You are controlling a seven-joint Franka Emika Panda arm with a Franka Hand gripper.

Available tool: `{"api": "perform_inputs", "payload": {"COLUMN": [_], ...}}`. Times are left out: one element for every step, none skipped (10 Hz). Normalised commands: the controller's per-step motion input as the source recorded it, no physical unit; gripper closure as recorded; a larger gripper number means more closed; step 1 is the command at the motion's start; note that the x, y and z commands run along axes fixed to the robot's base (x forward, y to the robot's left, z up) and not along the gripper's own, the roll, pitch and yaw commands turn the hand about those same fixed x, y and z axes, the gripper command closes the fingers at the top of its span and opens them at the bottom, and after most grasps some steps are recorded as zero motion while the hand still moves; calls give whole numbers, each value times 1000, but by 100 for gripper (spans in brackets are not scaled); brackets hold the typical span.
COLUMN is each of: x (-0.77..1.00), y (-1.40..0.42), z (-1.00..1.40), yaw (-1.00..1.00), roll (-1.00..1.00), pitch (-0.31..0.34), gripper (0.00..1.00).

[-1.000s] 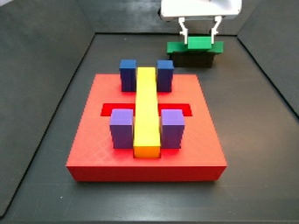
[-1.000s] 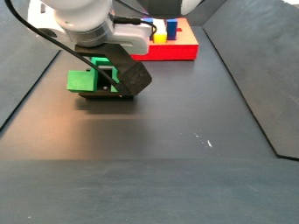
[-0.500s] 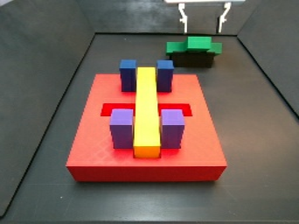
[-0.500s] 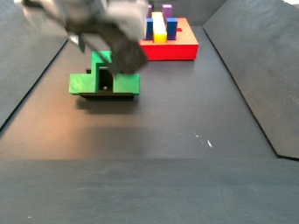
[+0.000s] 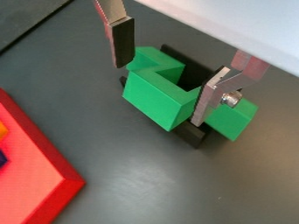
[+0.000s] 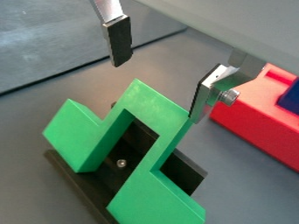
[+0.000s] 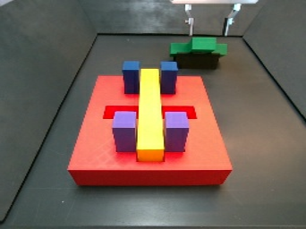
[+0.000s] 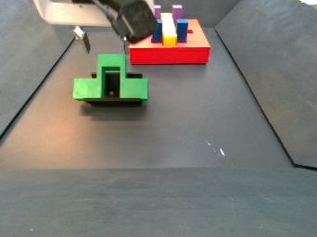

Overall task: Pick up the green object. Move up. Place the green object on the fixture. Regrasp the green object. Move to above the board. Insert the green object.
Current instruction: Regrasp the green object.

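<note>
Your claw (image 5: 167, 68) hangs above the green object (image 5: 176, 94) with its fingers spread wide, gripping nothing. The green object (image 8: 110, 81) sits on the fixture (image 6: 140, 171) on the table (image 8: 186, 139), well apart from the board (image 7: 149, 134).

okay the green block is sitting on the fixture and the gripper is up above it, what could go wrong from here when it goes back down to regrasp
The gripper hangs open above the green object, which rests on the fixture.

1. If the descent is off-centre, a finger could land on the raised centre instead of straddling it.
2. The green object overhangs the small fixture in both wrist views, so a nudge might tip or slide it off.
3. A skewed grasp would likely make insertion into the board jam.
</note>
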Motion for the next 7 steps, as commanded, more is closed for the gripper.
{"api": "perform_inputs", "payload": {"x": [0,0,26,0,0,-26,-29], "y": [-151,-171,-180,-163,-154,-154,-154], "z": [57,91,91,66,43,9,0], "yaw": [169,169,143,146,154,146,143], "roll": [1000,1000,1000,1000,1000,1000,1000], "pitch": [-154,-237,-234,-177,-117,-6,0], "gripper": [0,0,0,0,0,0,0]}}
